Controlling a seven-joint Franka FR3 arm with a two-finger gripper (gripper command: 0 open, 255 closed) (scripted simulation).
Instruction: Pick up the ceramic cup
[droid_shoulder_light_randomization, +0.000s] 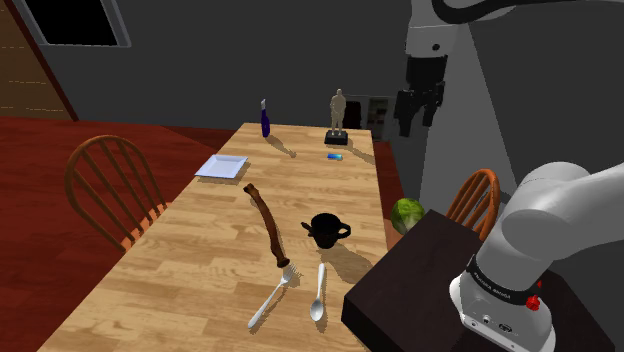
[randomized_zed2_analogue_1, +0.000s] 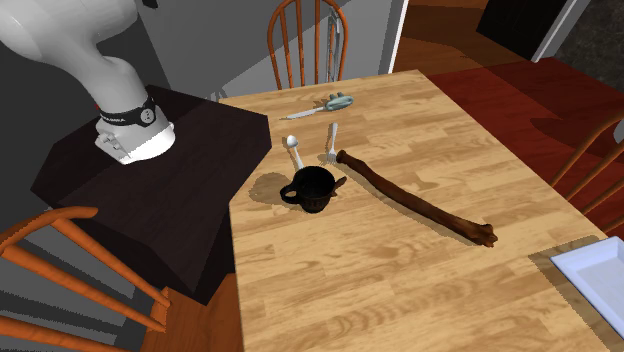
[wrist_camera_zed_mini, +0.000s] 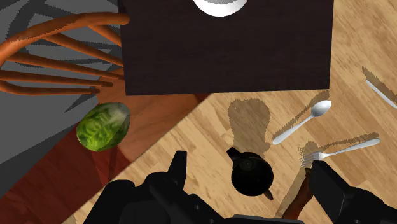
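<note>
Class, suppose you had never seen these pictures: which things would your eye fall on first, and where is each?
A black cup stands on the table near its stand-side edge, beside a long brown stick. The open gripper hangs high above the table. A green cabbage lies on the floor by the stand.

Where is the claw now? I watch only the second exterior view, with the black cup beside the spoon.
Observer: The claw hangs high in the air, well above the black cup.
Operator: Is it open?
Observer: Yes; in the wrist view its fingers stand apart, the cup far below between them, untouched.
Operator: Anything on the floor near the stand?
Observer: A green leafy ball lies there, by a corner of the stand.
</note>
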